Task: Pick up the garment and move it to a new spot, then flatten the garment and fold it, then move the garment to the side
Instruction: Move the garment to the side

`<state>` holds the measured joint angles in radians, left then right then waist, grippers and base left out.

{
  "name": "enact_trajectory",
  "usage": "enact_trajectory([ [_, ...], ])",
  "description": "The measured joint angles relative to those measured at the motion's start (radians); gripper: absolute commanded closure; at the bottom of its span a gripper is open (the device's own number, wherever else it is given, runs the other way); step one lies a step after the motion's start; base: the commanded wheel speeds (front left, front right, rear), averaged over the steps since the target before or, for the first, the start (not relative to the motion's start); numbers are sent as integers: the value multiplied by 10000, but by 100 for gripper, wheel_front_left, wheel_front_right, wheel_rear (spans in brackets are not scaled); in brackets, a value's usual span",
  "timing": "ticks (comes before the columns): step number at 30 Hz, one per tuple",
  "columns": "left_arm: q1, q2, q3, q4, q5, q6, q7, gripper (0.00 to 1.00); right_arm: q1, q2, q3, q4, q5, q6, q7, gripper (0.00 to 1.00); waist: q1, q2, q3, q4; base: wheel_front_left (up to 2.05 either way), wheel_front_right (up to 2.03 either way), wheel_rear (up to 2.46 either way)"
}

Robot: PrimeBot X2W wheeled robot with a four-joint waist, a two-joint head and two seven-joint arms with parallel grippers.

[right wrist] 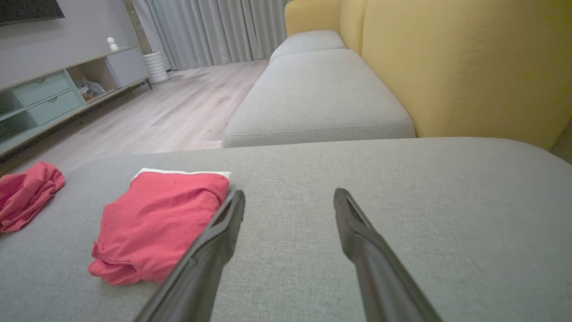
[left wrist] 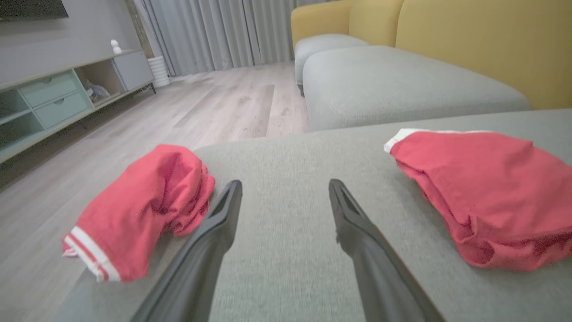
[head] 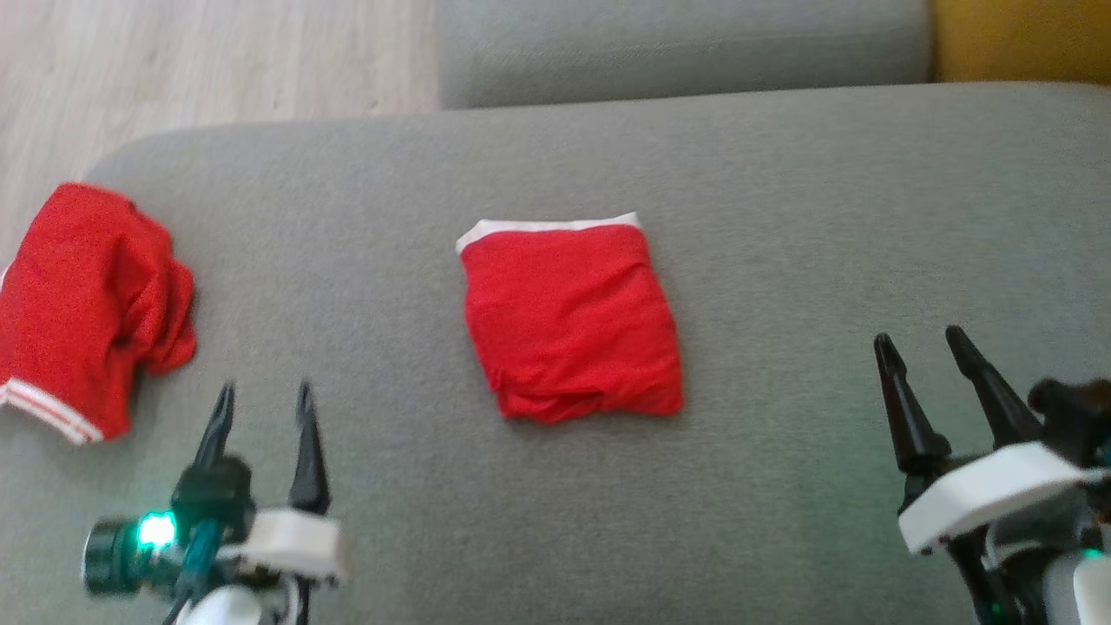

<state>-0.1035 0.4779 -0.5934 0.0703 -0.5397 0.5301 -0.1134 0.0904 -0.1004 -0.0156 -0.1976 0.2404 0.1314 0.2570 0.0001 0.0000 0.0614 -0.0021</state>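
A red garment (head: pixel 568 317) with a white band lies folded in a neat square at the middle of the grey cushion (head: pixel 781 217). It lies at the right in the left wrist view (left wrist: pixel 482 192) and at the left in the right wrist view (right wrist: pixel 165 219). A second red garment (head: pixel 87 304) with white stripes lies crumpled at the cushion's left edge (left wrist: pixel 143 210) (right wrist: pixel 24 194). My left gripper (head: pixel 260 404) (left wrist: pixel 283 190) hovers open between the two. At the lower right, my right gripper (head: pixel 920 343) (right wrist: pixel 288 199) is open over bare cushion, right of the folded garment.
A second grey seat cushion (head: pixel 677 43) lies beyond the first, with a yellow sofa back (right wrist: pixel 460 67) to the right. Wooden floor (left wrist: pixel 223 103) drops away past the cushion's left edge. A low cabinet (left wrist: pixel 53 98) stands along the far wall.
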Motion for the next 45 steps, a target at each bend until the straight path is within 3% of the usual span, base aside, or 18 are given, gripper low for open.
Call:
enact_trajectory([
  [8, -1328, -644, -232, 153, 401, -376, -769, 0, -1408, -508, 748, 1896, 880, 0, 405, 0, 1, 0, 800, 906, 0, 0, 0],
  [13, -1816, -1043, -278, 309, 660, -658, -1191, 0, -2498, -512, 1419, 3645, 1415, 0, 495, 0, 2, 0, 1259, 1548, 0, 0, 0],
  [22, -1996, -1695, -38, 673, 957, -1139, -1388, 0, -4079, -339, 1674, 6437, 1816, 0, 813, 0, 1, 0, 1649, 2415, 0, 0, 0],
  [23, -1980, -1751, 71, 673, 1028, -1187, -1388, 0, -4201, -349, 1707, 6539, 1814, 0, 899, 22, 0, 0, 1634, 2437, 0, 0, 0],
  [24, -1967, -1791, 153, 673, 1089, -1212, -1388, 0, -4318, -351, 1730, 6625, 1843, 0, 913, 100, -1, 0, 1619, 2442, 0, 0, 0],
  [33, -1469, -1891, 761, 874, 1350, -1473, -1390, 0, -4440, -742, 2587, 6521, 1835, 0, 539, 100, 0, 0, 1508, 1844, 0, 0, 0],
  [45, -1318, -1946, 1145, 844, 1557, -1772, -1390, 0, -4056, -2406, 3085, 5810, 2029, 0, 242, 100, -1, 0, 1415, -695, 0, 0, 0],
])
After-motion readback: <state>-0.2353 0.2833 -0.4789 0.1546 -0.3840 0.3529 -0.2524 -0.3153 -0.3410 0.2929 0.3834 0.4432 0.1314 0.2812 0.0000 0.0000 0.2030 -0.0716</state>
